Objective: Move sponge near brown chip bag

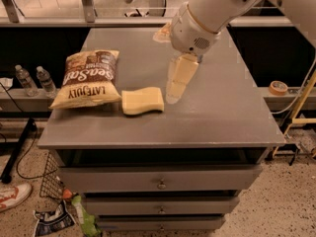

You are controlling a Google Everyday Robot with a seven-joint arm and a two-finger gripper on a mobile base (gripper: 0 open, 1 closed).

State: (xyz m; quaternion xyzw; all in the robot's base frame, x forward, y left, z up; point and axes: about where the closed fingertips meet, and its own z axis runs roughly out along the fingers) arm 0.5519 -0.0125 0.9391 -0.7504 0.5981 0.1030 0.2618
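The pale yellow sponge [142, 100] lies flat on the grey table [222, 112], just right of the brown chip bag [89, 79], with a narrow gap between them. The bag lies at the table's left side with its "Sea Salt" lettering up. My gripper [174, 94] hangs tilted a little above the table, just right of the sponge and apart from it. It is open and empty. The white arm [207, 14] reaches in from the upper right.
Two water bottles [34, 80] stand on the low shelf at left. A tape roll [278, 88] lies at right. Drawers [160, 181] are below the tabletop.
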